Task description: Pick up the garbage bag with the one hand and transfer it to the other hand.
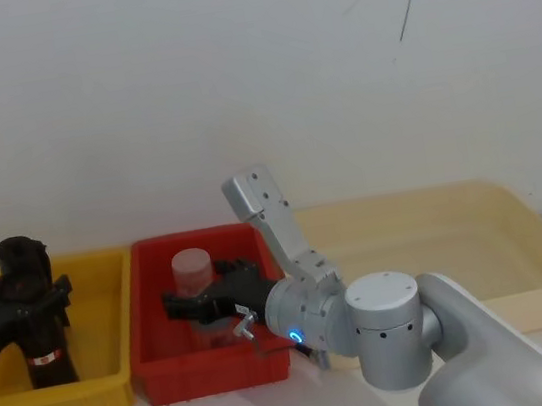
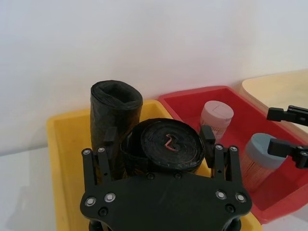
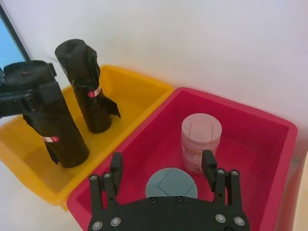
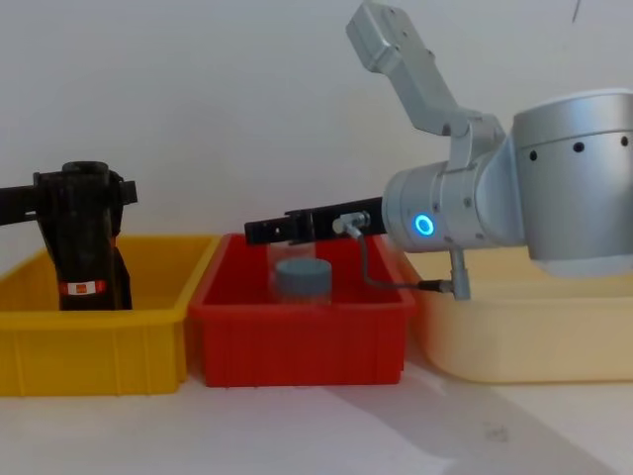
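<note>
The garbage bag (image 3: 54,122), a black roll with a red-and-white band, stands tilted in the yellow bin (image 1: 105,388). My left gripper (image 2: 159,137) is open around it near its top, a finger on each side; it also appears at the far left in the head view (image 1: 27,298) and chest view (image 4: 84,193). My right gripper (image 3: 162,166), on the blue-ringed arm, hangs open over the red bin (image 1: 214,373), its fingers either side of a blue-lidded jar (image 3: 171,183) without touching it.
A second black roll (image 3: 89,91) stands in the yellow bin just behind the one between my left gripper's open fingers. A pink-lidded jar (image 3: 201,142) sits in the red bin beyond the blue-lidded one. A large cream tray (image 1: 524,278) lies to the right. A white wall is close behind the bins.
</note>
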